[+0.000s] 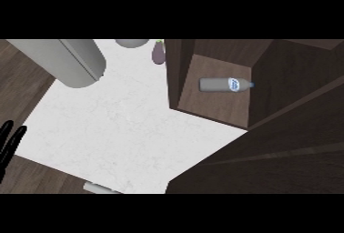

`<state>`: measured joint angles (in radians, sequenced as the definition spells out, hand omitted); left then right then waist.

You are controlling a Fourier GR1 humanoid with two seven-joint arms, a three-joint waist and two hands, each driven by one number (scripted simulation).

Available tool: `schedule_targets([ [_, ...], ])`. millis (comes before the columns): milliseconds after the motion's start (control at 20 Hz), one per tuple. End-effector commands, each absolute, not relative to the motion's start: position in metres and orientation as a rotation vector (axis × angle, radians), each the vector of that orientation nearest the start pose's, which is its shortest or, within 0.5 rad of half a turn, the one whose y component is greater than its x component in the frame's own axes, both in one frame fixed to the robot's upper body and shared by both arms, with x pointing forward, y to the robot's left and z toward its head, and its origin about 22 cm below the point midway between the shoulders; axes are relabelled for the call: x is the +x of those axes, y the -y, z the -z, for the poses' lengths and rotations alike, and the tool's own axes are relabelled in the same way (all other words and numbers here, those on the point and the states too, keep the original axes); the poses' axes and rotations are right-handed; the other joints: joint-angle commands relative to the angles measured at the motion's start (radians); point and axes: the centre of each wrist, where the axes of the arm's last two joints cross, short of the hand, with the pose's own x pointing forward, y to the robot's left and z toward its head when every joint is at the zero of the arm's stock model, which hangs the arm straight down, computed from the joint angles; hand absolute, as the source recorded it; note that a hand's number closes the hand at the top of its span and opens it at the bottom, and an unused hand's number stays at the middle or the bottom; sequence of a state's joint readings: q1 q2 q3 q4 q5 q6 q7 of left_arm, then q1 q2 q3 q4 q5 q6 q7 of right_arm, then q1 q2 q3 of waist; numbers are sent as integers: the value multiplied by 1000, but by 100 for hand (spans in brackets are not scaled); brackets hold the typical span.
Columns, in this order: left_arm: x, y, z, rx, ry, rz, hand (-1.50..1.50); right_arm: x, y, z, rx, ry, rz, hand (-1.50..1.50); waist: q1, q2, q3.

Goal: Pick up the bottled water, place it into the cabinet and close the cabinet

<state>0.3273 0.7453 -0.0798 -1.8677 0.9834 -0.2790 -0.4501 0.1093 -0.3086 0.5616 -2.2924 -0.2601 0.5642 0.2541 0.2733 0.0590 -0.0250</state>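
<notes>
The bottled water (227, 84), clear with a blue label and cap, lies on its side on the shelf inside the dark wooden cabinet (180, 73) at the right. The cabinet stands open, and a dark panel (282, 150) slants across the lower right. No hand touches the bottle. My left hand (11, 139) shows only as straight black fingers at the left edge, far from the cabinet and holding nothing. My right hand does not show.
A thick grey cylinder (64, 59), like a forearm, crosses the upper left corner. A purple eggplant (159, 53) and a grey object (131, 43) lie at the white counter's (121, 127) far edge. A small pale object (99, 187) sits at the bottom edge.
</notes>
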Motion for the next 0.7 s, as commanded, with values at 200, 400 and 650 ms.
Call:
schedule_targets([
  [200,169,-358,-69,-532,1861,-73,-150,196,135,-142,670,1559,-1110,150,-22,-11,3],
  [400,167,-360,-68,-529,1863,-85,-150,220,115,-145,620,1515,-1086,150,-24,-19,6],
  [650,167,-363,-66,-521,1872,-86,-150,259,82,-156,587,1463,-1038,150,-35,-21,11],
])
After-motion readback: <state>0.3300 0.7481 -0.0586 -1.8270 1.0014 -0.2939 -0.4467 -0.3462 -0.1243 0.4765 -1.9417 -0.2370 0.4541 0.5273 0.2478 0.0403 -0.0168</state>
